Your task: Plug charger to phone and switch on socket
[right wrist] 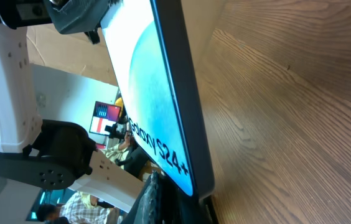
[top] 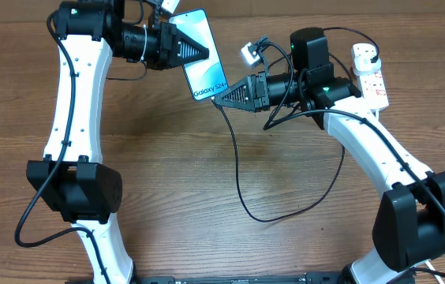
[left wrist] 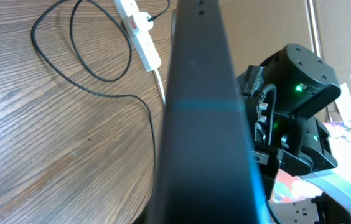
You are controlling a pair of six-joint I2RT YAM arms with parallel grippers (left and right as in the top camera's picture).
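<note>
My left gripper (top: pixel 193 49) is shut on the phone (top: pixel 201 55) and holds it tilted above the table, light blue screen up. The phone's dark edge fills the left wrist view (left wrist: pixel 200 124). My right gripper (top: pixel 224 98) is shut on the connector end of the black charger cable (top: pixel 238 185), right at the phone's bottom edge. In the right wrist view the phone (right wrist: pixel 157 106) stands just above my dark fingertips (right wrist: pixel 172 202); the connector itself is hidden. The white socket strip (top: pixel 370 77) lies at the far right with a white plug (top: pixel 364 53) in it.
The charger cable loops over the wooden table (top: pixel 167 173) between the arms, also in the left wrist view (left wrist: pixel 101 81), near the socket strip (left wrist: pixel 139 34). A small white block with black wires (top: pixel 248 54) sits by the right wrist. The right arm (left wrist: pixel 294 124) is close to the right of the phone.
</note>
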